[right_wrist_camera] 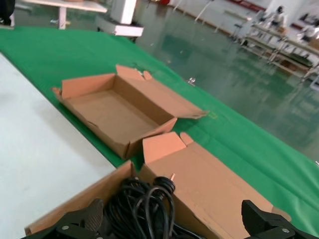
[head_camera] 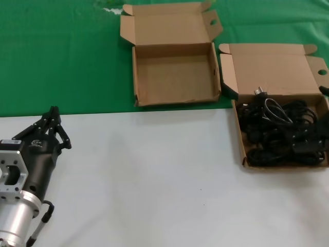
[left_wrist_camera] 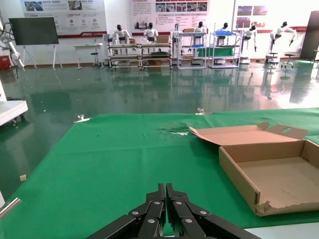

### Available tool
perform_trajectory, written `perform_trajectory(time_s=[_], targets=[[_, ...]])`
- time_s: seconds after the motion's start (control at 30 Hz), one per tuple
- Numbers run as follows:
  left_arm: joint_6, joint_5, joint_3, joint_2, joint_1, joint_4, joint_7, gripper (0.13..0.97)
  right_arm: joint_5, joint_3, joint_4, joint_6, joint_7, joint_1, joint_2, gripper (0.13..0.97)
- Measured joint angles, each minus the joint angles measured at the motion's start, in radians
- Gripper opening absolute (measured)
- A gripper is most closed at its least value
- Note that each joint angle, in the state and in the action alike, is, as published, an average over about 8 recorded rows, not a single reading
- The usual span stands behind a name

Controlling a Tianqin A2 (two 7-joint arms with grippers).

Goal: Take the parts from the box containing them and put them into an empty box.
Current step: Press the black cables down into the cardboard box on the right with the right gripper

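Left arm parked low at the robot's left, silver wrist section leading into the black gripper body. Left gripper (head_camera: pixel 53 111) points forward and slightly right, fingers (left_wrist_camera: pixel 160 197) pressed together tip to tip, nothing between them. Right arm is mostly out of the head view. Right gripper (right_wrist_camera: pixel 179 219) shows partly at the head view's right edge and in its own wrist view: two black fingertips (right_wrist_camera: pixel 261 219) at the frame edge, spread wide apart, nothing gripped, aimed forward and down.

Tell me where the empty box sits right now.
In the head view the empty box lies on the green cloth at top centre, just left of the box of black cords.
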Motion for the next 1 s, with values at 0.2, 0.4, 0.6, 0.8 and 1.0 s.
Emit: perform_trajectory(time_s=[0.2,0.4,0.6,0.8,1.0], targets=[[0.0,0.0,0.0,0.0,0.0,0.0,0.0,0.156,-0.042,-0.042,-0.058,-0.118,0.064,0.098,0.069,0.966],[0.0,0.0,0.0,0.0,0.0,0.0,0.0,0.14,-0.09,-0.091,-0.096,-0.229,0.095,0.168,0.109,0.966],[0.0,0.0,0.0,0.0,0.0,0.0,0.0,0.139,-0.151,-0.142,-0.147,-0.326,0.068,0.24,0.121,0.966],[0.0,0.0,0.0,0.0,0.0,0.0,0.0,0.139,-0.199,-0.172,-0.194,-0.366,0.02,0.296,0.098,0.966],[0.0,0.0,0.0,0.0,0.0,0.0,0.0,0.139,-0.226,-0.181,-0.23,-0.364,-0.02,0.331,0.06,0.966]])
